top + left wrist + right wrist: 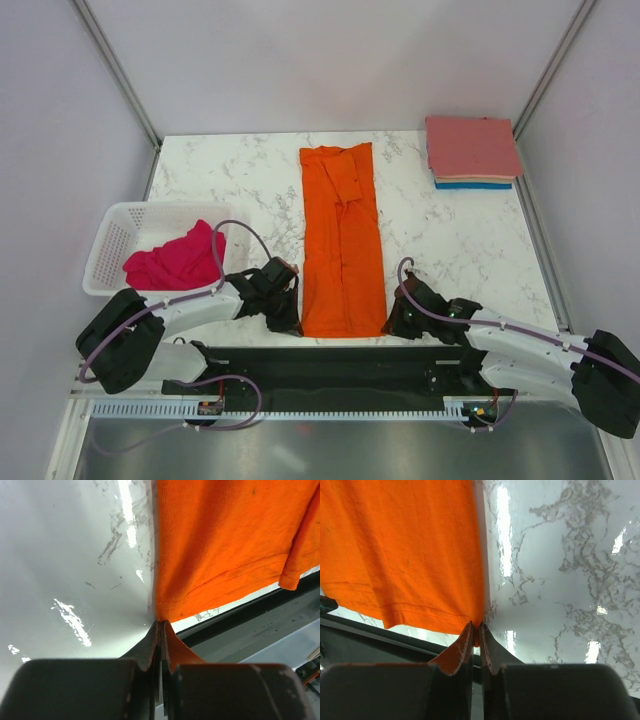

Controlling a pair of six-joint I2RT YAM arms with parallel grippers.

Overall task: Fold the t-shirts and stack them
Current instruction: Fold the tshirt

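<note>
A bright orange t-shirt [342, 240] lies folded into a long narrow strip down the middle of the marble table [450, 240]. At its near left corner my left gripper [296, 322] is shut, and the wrist view shows the left gripper [161, 624] pinching the corner of the orange cloth [225, 540]. My right gripper [390, 325] is at the near right corner. There the right gripper [476, 627] is shut on the hem of the orange cloth [400, 550], with fabric showing between the jaws. A magenta-pink t-shirt [175, 262] lies crumpled in the basket.
A white plastic basket [110, 240] stands at the left. A stack of folded shirts [470, 148], salmon-pink on top and blue at the bottom, rests at the back right corner. A black mat [330, 365] runs along the near edge between the arm bases.
</note>
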